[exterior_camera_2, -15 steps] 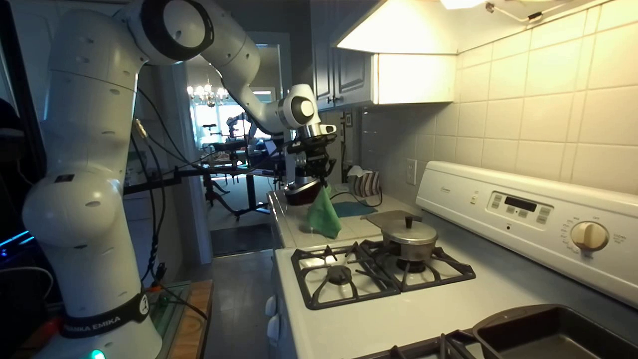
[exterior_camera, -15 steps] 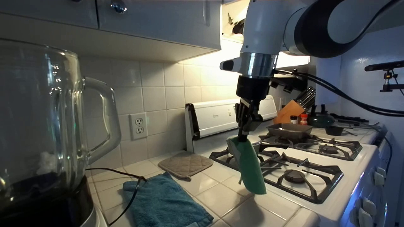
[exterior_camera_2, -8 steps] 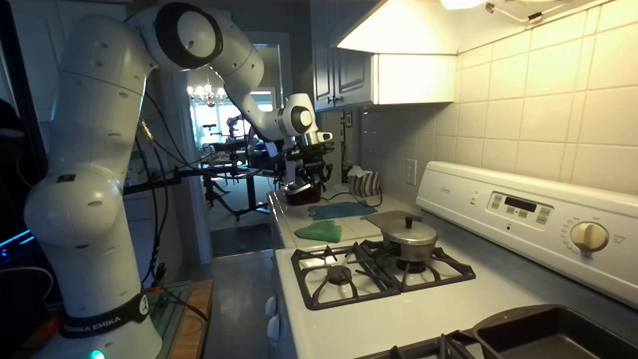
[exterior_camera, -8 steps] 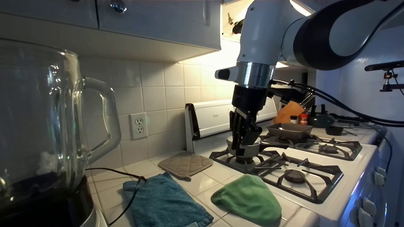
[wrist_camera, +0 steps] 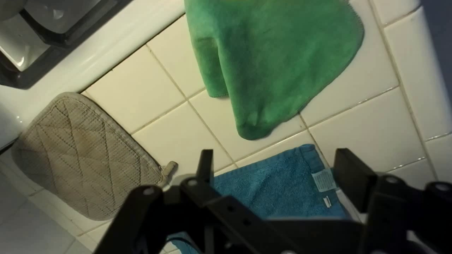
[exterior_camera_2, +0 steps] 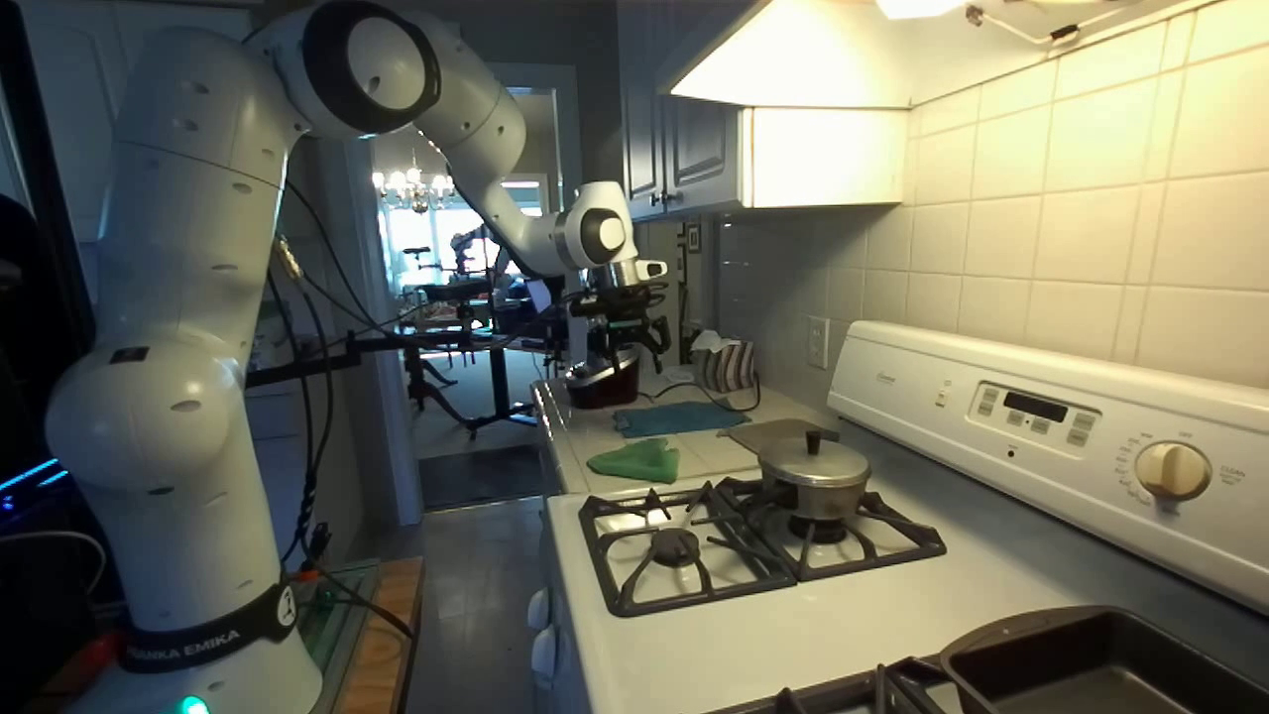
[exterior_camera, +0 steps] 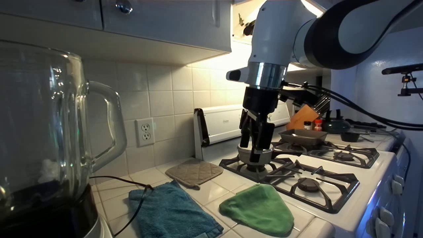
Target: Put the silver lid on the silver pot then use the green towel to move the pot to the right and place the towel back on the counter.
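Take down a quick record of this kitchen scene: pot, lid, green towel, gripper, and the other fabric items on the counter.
Silver pot: on the rear burner grate
Silver lid: resting on the silver pot
Green towel: lying creased on the counter
Gripper: open, empty, above the counter
Teal-blue cloth: on the counter
Quilted pot holder: on the counter

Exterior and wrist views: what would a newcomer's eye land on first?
Probably the big white arm, filling the left side of an exterior view. Then the bright green towel, lying on the white-tiled counter beside the stove. After that, the silver pot with its lid on, toward the back of the stove, and the fingers, spread apart with the teal cloth showing between them in the wrist view.
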